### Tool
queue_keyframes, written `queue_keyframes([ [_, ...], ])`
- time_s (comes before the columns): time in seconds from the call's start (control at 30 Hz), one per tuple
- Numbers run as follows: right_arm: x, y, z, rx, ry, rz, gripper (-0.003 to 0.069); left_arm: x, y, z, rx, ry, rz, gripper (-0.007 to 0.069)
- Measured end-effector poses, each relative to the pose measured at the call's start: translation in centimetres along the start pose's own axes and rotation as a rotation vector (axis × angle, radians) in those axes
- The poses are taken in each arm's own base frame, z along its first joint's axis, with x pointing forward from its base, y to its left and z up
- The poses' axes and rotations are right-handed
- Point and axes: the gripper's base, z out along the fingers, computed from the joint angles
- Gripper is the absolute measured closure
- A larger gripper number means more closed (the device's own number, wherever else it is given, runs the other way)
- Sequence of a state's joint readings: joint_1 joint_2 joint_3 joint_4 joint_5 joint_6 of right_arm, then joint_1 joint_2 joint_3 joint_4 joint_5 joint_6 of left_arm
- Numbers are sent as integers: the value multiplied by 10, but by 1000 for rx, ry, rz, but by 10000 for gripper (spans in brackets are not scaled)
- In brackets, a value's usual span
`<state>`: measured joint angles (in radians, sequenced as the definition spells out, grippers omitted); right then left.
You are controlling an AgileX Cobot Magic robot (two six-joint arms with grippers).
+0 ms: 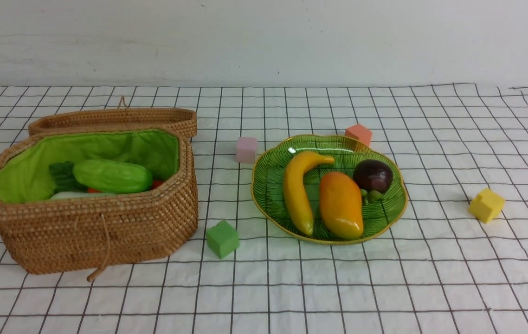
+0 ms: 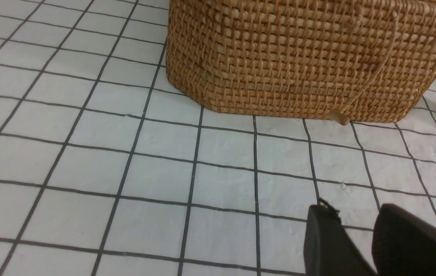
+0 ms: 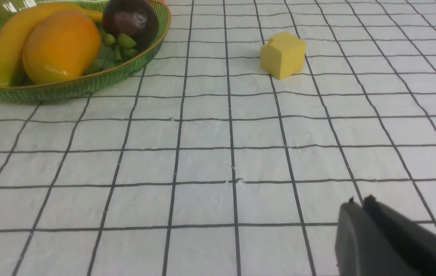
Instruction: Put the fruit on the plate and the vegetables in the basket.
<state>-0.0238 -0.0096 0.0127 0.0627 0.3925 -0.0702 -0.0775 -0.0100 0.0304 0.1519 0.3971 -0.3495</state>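
**A:** So how's the sort going? Starting big: the table is carrying the basket over at 9 o'clock, lid sitting behind it, and it's holding the cucumber-like gourd, with carrot bits and the white radish peeking out underneath.

**B:** Yep, and the plate at 3 o'clock of the basket is carrying the banana, mango and mangosteen. I'm judging the job done, nothing's left out but foam cubes.

**A:** Grippers?

**B:** Left gripper is hanging near the basket's wall, slightly parted, gripping nothing. Right gripper is sitting clenched and empty, yellow cube at 12 o'clock of it.
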Motion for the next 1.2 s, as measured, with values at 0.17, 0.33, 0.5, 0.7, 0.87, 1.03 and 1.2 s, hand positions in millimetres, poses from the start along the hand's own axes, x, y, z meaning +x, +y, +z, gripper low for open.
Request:
queue_keyframes([
  [0.17, 0, 0, 0, 0, -1, 1, 622, 0, 0, 0, 0, 0, 0, 438],
  [0.33, 0, 0, 0, 0, -1, 2, 611, 0, 0, 0, 0, 0, 0, 435],
  [0.5, 0, 0, 0, 0, -1, 2, 605, 0, 0, 0, 0, 0, 0, 428],
  [0.7, 0, 0, 0, 0, -2, 2, 603, 0, 0, 0, 0, 0, 0, 420],
  [0.87, 0, 0, 0, 0, -2, 2, 603, 0, 0, 0, 0, 0, 0, 417],
  [1.03, 0, 0, 0, 0, -2, 2, 603, 0, 0, 0, 0, 0, 0, 410],
  [1.2, 0, 0, 0, 0, -2, 2, 603, 0, 0, 0, 0, 0, 0, 405],
])
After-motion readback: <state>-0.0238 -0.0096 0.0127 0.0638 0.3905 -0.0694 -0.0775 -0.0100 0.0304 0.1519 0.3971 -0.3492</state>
